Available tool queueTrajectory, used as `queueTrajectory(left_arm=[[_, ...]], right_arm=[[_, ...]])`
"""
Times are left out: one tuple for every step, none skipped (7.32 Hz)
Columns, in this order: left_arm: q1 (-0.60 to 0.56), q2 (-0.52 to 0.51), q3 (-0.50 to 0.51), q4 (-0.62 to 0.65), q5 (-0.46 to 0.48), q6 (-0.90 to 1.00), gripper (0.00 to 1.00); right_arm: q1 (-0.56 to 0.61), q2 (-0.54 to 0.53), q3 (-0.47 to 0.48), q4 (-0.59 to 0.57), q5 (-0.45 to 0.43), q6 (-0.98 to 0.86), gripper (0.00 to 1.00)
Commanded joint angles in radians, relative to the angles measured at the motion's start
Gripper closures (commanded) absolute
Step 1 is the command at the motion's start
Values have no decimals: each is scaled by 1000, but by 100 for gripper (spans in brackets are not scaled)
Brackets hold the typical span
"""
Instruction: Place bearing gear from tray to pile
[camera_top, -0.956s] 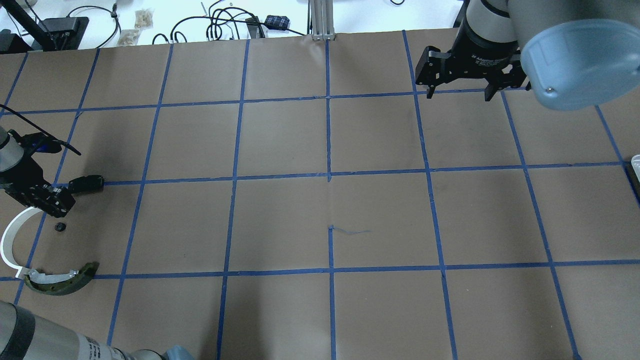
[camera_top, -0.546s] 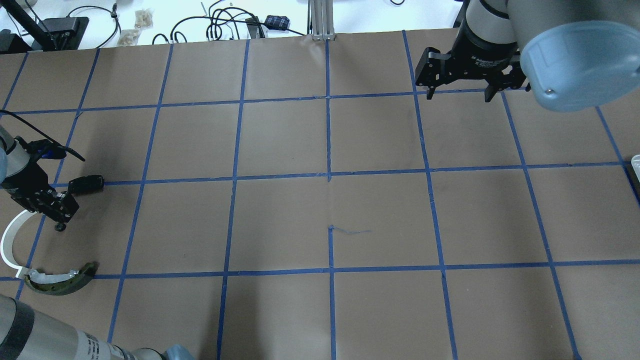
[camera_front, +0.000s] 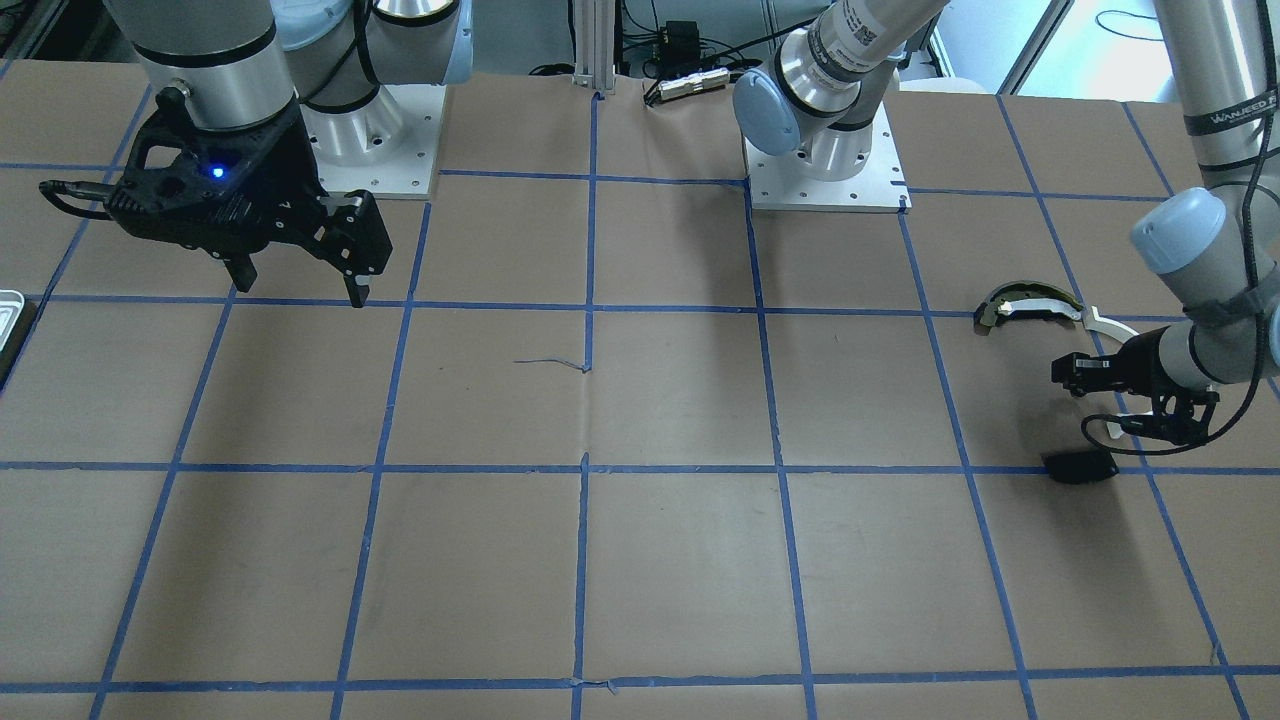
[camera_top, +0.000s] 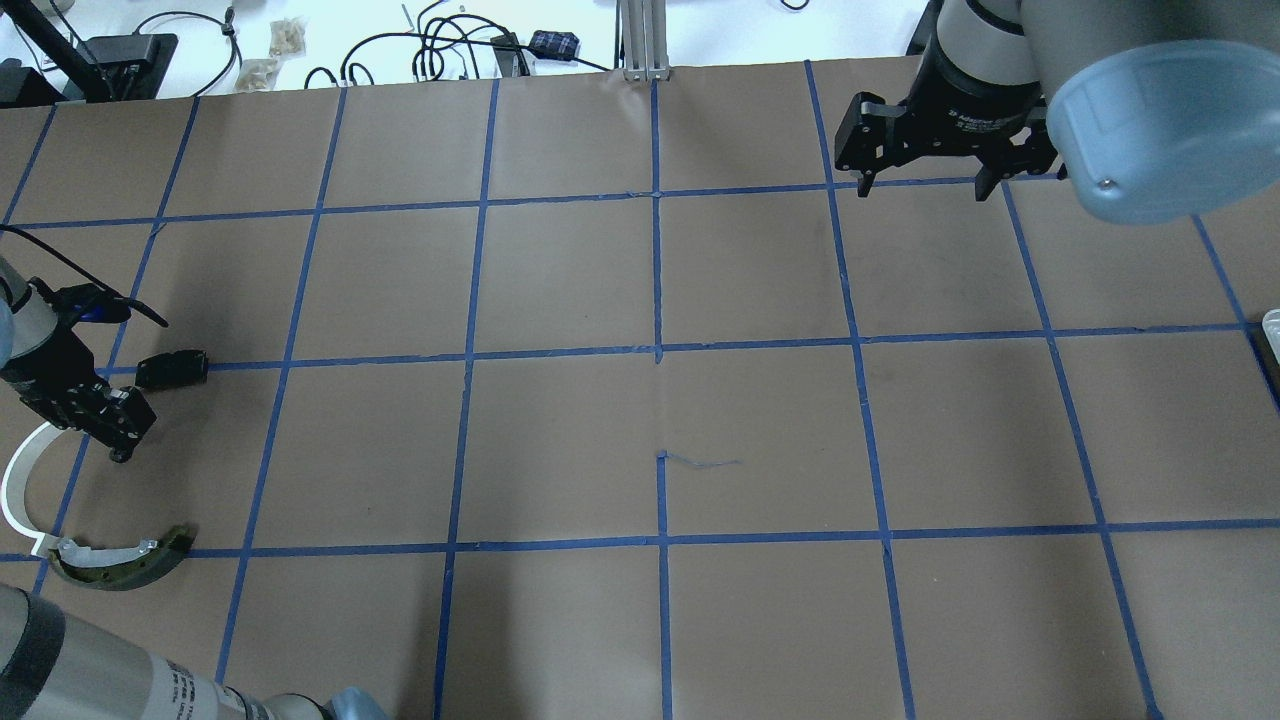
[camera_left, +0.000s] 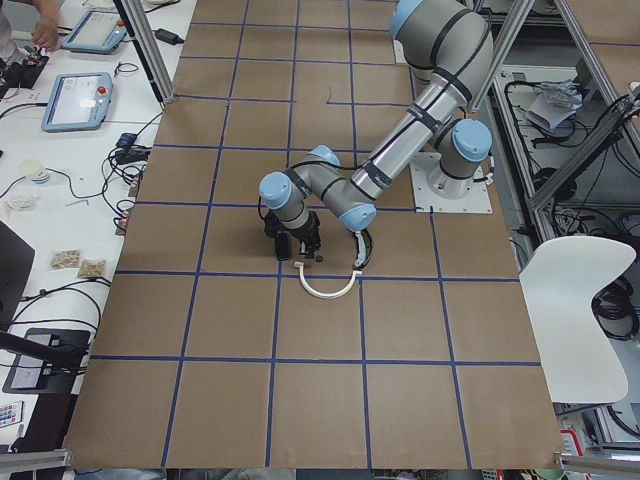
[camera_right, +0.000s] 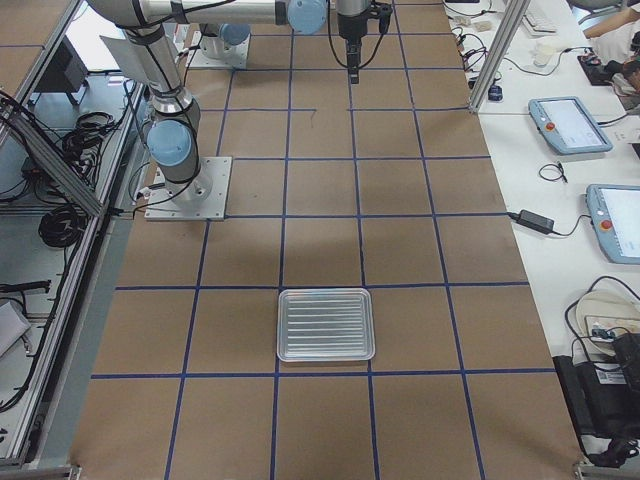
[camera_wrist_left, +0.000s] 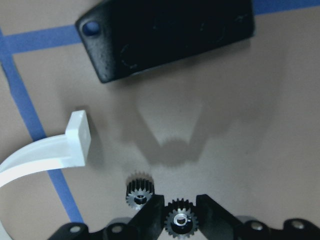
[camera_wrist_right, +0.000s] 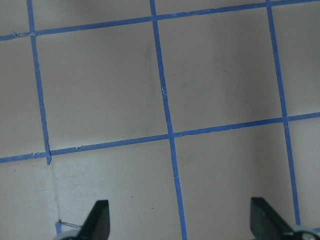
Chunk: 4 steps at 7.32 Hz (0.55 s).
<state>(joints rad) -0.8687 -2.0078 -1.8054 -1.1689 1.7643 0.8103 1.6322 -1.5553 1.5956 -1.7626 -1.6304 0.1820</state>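
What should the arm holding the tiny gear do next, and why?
I think the left gripper should open its fingers and let the gear go. The gear is pinched between them right at the pile, beside another small gear, near the white arc and the black plate, so it looks to be where it belongs.

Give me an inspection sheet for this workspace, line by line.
Surface: brown-papered table, blue tape grid.
Job's things: tray empty; held gear in left hand; loose gear on the paper beside it, near white arc, dark curved piece, black plate.
Clutter: nothing seen.
Hands: left hand shut on held gear; right hand open, empty.
Cables: wrist cable arches off left arm; bench cables beyond the table.
Surroundings: teach pendants, white chair.
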Motion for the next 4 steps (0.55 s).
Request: queueTrajectory(left_arm=[[10,-5,-3,0,3,-8,68],[10,-5,-2,0,3,-10,40],[10,-5,-2,0,3,-14,21],[10,-5,-2,0,1,-16,15]], right_arm=[[0,-2,1,2,4,-1,0],[0,-5,3,11,4,-3,0],[2,-26,3,26,-11,-1,0],[0,-44,6,58,-11,10,0]])
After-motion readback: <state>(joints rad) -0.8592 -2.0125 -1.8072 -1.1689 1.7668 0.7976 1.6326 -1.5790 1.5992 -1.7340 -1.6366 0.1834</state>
